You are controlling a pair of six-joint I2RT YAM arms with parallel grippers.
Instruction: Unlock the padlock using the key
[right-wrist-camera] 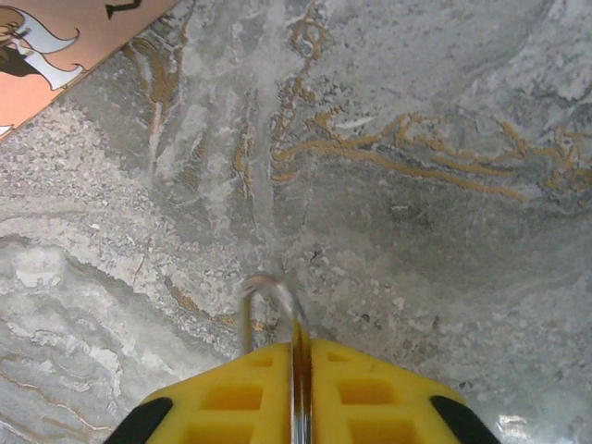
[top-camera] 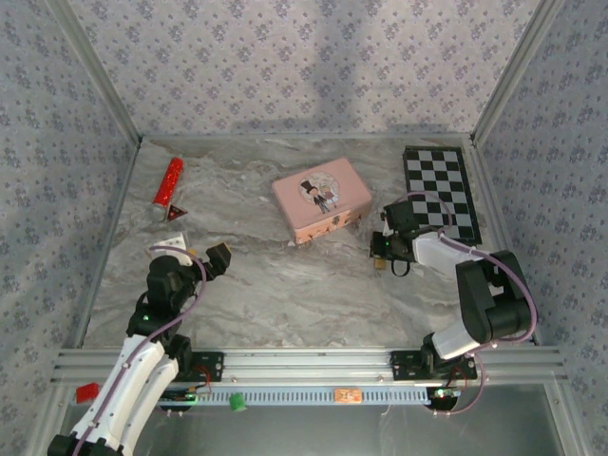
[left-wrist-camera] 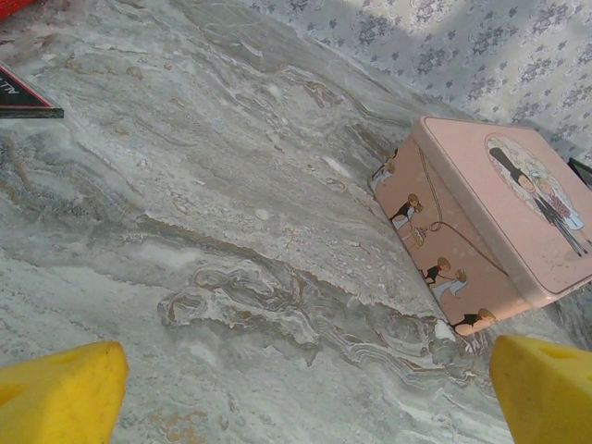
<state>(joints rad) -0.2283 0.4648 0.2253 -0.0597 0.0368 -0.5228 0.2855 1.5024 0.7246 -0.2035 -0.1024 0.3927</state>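
My right gripper (top-camera: 382, 249) is low over the marble table (top-camera: 285, 285), just right of the pink tin. Its yellow fingers (right-wrist-camera: 370, 388) are pressed together on a thin silver U-shaped loop (right-wrist-camera: 270, 301), which looks like the padlock's shackle and sticks out past the fingertips. A small brass-gold piece (top-camera: 379, 264) shows at the gripper's tip; the lock's body is hidden in the right wrist view. I cannot make out the key. My left gripper (top-camera: 220, 255) hovers open at the left with nothing between its yellow fingertips (left-wrist-camera: 65, 393).
A pink picture tin (top-camera: 321, 198) (left-wrist-camera: 490, 213) stands mid-table. A black-and-white checkerboard (top-camera: 442, 190) lies at the back right. A red tube (top-camera: 168, 185) and a small red-black triangle (top-camera: 177, 214) (left-wrist-camera: 23, 97) lie at the back left. Patterned walls enclose the table.
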